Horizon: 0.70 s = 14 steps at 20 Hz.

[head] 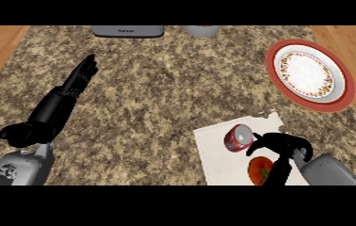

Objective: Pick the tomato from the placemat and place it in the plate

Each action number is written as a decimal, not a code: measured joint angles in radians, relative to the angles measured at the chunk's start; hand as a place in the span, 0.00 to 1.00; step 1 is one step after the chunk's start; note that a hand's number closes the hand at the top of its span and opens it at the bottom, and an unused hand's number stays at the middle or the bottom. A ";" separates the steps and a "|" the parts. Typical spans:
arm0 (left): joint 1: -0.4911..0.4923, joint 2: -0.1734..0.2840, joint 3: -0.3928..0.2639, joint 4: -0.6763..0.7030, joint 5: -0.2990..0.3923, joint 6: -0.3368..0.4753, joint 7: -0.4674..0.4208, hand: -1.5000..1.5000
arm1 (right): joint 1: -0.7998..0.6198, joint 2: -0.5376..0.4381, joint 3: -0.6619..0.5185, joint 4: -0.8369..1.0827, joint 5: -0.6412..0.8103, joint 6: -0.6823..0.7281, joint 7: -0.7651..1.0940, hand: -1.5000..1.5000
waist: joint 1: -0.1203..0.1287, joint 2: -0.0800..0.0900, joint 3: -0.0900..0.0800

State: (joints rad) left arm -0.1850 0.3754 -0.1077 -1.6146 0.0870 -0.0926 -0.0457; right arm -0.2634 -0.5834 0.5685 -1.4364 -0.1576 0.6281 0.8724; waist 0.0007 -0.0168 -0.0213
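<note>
The red tomato [259,169] lies on the white placemat [219,157] near the view's lower edge. My right hand [284,144] arches over it from the right. Its fingers [278,169] curl down along the tomato's right side and the thumb hooks above it, so part of the tomato is hidden. The plate [309,74], white with a patterned band and a wide red rim, sits at the far right of the counter, apart from the placemat. My left hand [78,81] rests open at the left with its fingers straight, pointing away from me.
A red can [238,138] stands upright on the placemat, just up and left of the tomato and close to my right thumb. A grey appliance [128,30] and a grey cup [202,30] stand at the counter's far edge.
</note>
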 measured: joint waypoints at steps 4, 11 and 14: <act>-0.005 -0.005 0.012 0.006 -0.003 -0.010 0.002 0.50 | 0.024 -0.002 0.000 -0.027 0.088 -0.002 -0.058 1.00 | -0.002 0.000 0.000; -0.021 -0.014 -0.003 -0.009 -0.006 -0.026 -0.005 0.50 | -0.114 -0.010 -0.173 0.176 0.198 -0.219 0.091 1.00 | 0.054 0.037 0.006; -0.030 -0.015 -0.011 -0.017 -0.008 -0.031 -0.008 0.50 | -0.169 -0.061 -0.249 0.274 0.257 -0.316 0.152 1.00 | 0.081 0.059 0.007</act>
State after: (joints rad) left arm -0.2149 0.3603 -0.1191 -1.6314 0.0786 -0.1232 -0.0533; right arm -0.4324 -0.6445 0.3198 -1.1619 0.0992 0.3123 1.0244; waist 0.0821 0.0420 -0.0140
